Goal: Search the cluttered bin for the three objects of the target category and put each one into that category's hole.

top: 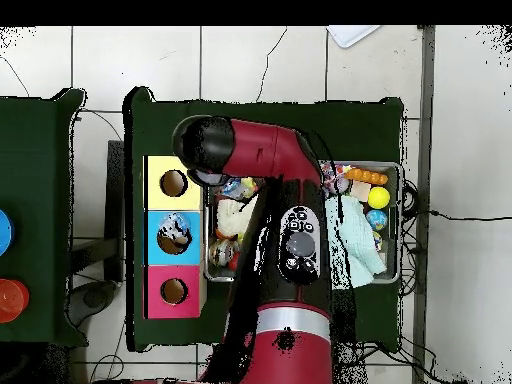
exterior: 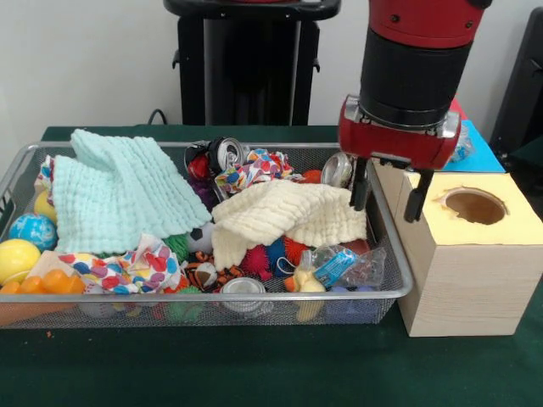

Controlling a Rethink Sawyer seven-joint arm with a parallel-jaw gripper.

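1. One crushed clear bottle with a blue label [exterior: 339, 264] lies in the wire-mesh bin [exterior: 392, 292], at its front corner on the side next to the boxes, just in front of the cream cloth [exterior: 284, 216].
2. Seen from above, a second crushed bottle [top: 174, 230] sits in the blue-surround hole [top: 156, 238], the middle one of three; the yellow-surround hole [top: 173, 183] and the red-surround hole [top: 174, 291] lie to either side of it.
3. From the front, the gripper [exterior: 387, 193] hangs over the bin's edge next to the pale wooden box [exterior: 462, 280] that carries the yellow-surround hole. Its two dark fingers [exterior: 360, 185] point down, stand apart and hold nothing.
4. A mint-green cloth [exterior: 119, 195] covers much of the bin's other half.
5. Dented silver cans show at the back [exterior: 229, 153], near the gripper [exterior: 337, 170] and at the front rim [exterior: 243, 288].
6. Balls sit along the far end of the bin from the boxes: a yellow ball [exterior: 15, 257] and a blue patterned ball [exterior: 32, 229].
7. A dark green cloth covers the bench [exterior: 254, 365] under the bin and boxes.
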